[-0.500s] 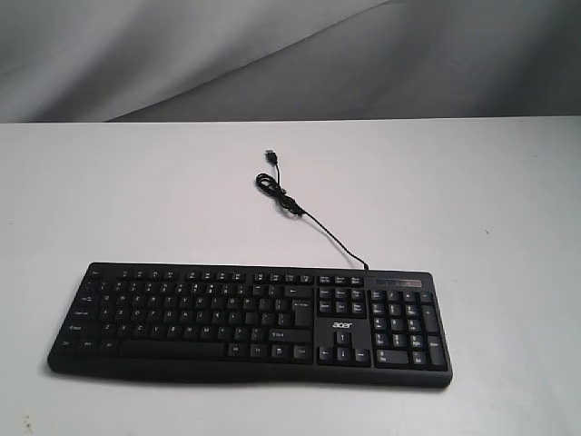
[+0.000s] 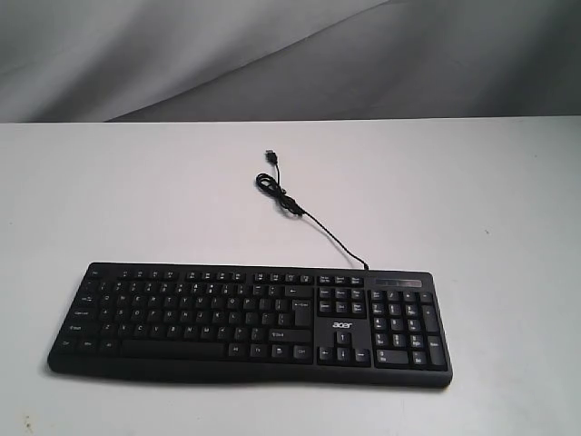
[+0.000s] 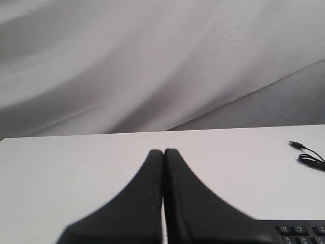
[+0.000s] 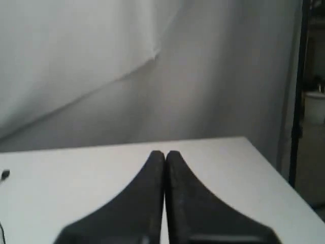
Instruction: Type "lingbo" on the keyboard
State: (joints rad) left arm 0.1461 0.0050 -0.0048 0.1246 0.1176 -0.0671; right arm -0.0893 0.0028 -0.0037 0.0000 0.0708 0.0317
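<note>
L wrist view: the left end effector (image 3: 163, 152) is clenched, black fingers pressed flat together tip to tip w/ nothing between them, held over the white bench (image 3: 76, 173). One corner of the keyboard (image 3: 299, 231) shows just past it.

R wrist view: the right end effector (image 4: 165, 153) is clenched the same way, gripping nothing, above bare bench.

In the ext. view we see the keyboard (image 2: 250, 322) lying flat at approx. 6 o'clock of the bench top, its long side running 9 to 3. Its number pad (image 2: 404, 322) sits at the 3 o'clock end, w/ the acer logo (image 2: 340, 324) just beside it on the 9 o'clock side.

From the kbd's back edge, near the number pad, the thin black cable (image 2: 327, 234) runs off toward 11 o'clock. It makes a small loop and ends in the USB plug (image 2: 271, 156), which lies loose on the bench near its back edge, well apart from the kbd.

Farthest back, at 12 o'clock behind the bench edge, a grey backdrop cloth (image 2: 182, 54) hangs in soft folds.
</note>
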